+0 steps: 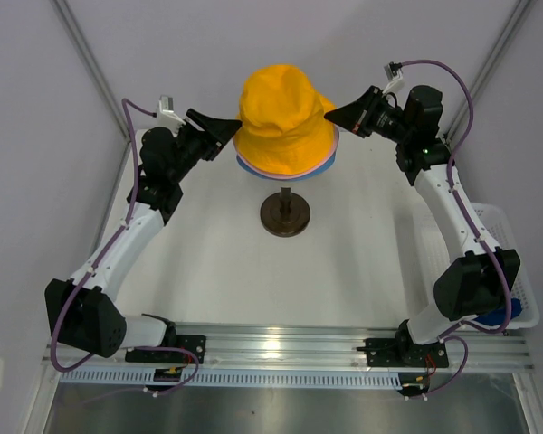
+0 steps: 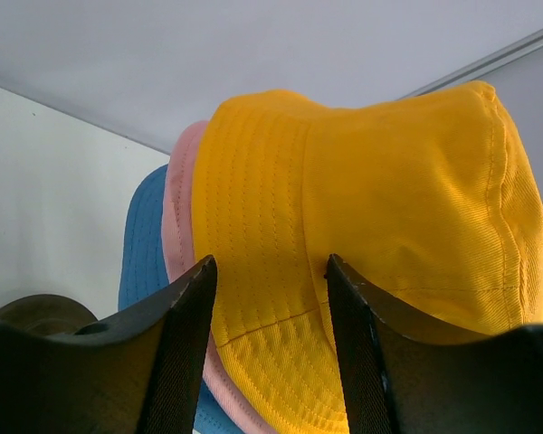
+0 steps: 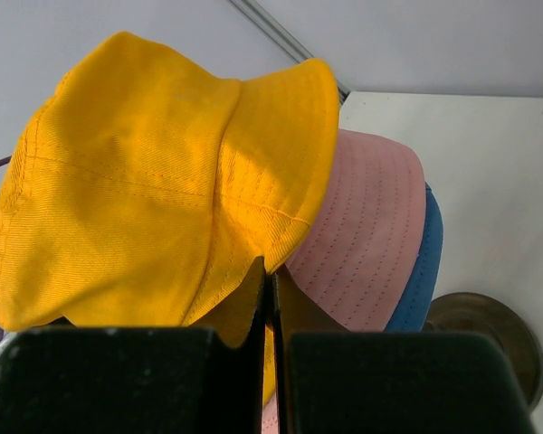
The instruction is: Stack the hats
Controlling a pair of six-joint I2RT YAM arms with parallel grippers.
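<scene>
A yellow-orange hat (image 1: 285,113) tops a stack on the stand, over a pink hat (image 3: 362,235) and a light blue hat (image 3: 421,271) whose brims stick out beneath it. My right gripper (image 1: 330,116) is at the stack's right side, shut on the yellow hat's brim (image 3: 299,208), and a sliver of yellow cloth shows between its fingers (image 3: 253,298). My left gripper (image 1: 235,128) is at the left side. Its jaws stand apart in the left wrist view (image 2: 270,260), with the yellow brim (image 2: 281,362) lying between the fingertips.
The stack sits on a thin post with a dark round base (image 1: 285,217) at the table's middle. A white basket (image 1: 518,262) stands at the right edge, with something dark blue (image 1: 504,316) at its near end behind the right arm. Frame posts rise at both back corners.
</scene>
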